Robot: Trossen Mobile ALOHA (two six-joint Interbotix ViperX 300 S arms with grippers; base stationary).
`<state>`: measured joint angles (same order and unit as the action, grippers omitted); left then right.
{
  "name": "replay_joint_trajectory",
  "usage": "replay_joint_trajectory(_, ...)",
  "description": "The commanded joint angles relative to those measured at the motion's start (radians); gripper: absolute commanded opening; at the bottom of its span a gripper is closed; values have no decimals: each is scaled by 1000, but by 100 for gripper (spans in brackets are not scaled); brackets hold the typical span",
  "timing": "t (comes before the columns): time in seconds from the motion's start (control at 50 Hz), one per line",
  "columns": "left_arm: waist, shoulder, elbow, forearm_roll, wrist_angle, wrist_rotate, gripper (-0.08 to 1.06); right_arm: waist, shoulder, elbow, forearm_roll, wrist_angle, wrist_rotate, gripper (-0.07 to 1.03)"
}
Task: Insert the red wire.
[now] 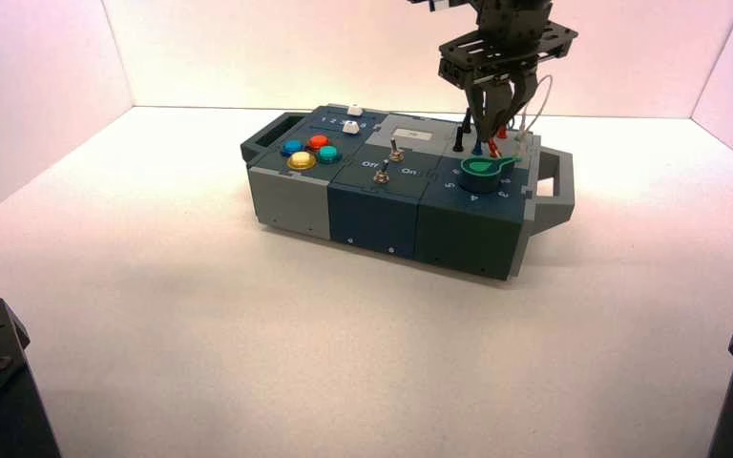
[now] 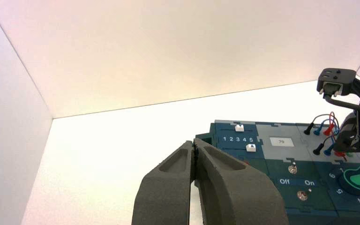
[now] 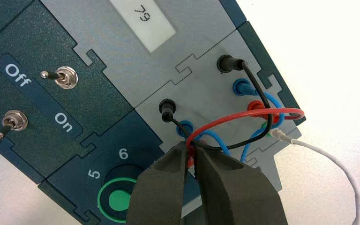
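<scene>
Right wrist view, hand (image 3: pixel 190 149) hiding red plug (image 3: pixel 191 161)

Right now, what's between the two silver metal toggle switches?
A dark blue strip lettered Off and On runs between the toggle switches; the right wrist view shows it.

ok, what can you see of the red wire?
The red wire is thin, smooth and plastic-looking, bent in a loop above the grey socket panel at the box's right end. It crosses the black wire. Its far end has a red plug in the panel; the right claw grips the near end. Can't tell whether that end is seated.
</scene>
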<state>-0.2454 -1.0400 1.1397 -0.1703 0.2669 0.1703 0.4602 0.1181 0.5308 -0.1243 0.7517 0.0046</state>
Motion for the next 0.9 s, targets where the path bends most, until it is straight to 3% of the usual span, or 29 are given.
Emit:
replay_joint_trajectory(0.02,6,5,-34,-2,-12,0,-3,-9,-35,-20,-14,-21,11,-2)
replay_joint_trajectory(0.28,6,5,-34,-2,-12,0,-3,-9,-81,-2,-46,-46,34,-2)
replay_joint_trajectory(0.6,6,5,-34,0,-12,-2,-3,-9,-120,41,-54,-86,63,-2)
replay_joint_trajectory(0.9,6,5,-34,0,-12,0,-3,-9,-173,83,-60,-156,115,-2)
